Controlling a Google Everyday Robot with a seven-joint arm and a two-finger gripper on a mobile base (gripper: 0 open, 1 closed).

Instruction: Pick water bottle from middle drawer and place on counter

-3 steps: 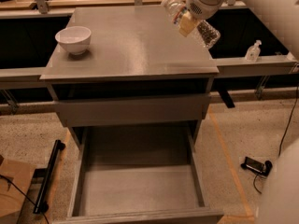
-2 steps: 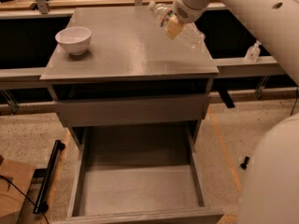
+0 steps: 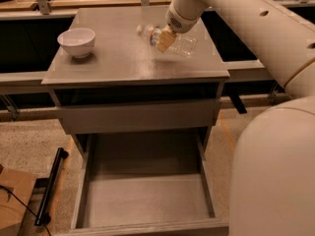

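The water bottle (image 3: 183,44) is clear with a white cap pointing left. It lies nearly sideways in my gripper (image 3: 164,39), low over the right middle of the grey counter (image 3: 118,60). I cannot tell whether the bottle touches the counter. The tan fingers are opening around the bottle. My arm reaches in from the upper right. The wide grey drawer (image 3: 147,198) stands pulled out below the cabinet front, and its floor is bare.
A white bowl (image 3: 77,42) stands on the counter's left side. A shut drawer front (image 3: 138,117) sits under the counter top. A black bar (image 3: 51,186) lies on the floor at the left. My robot's pale body (image 3: 275,176) fills the lower right.
My gripper has moved left and down with the bottle, from above the counter's far right edge to low over its right middle. The bottle has tipped more sideways.
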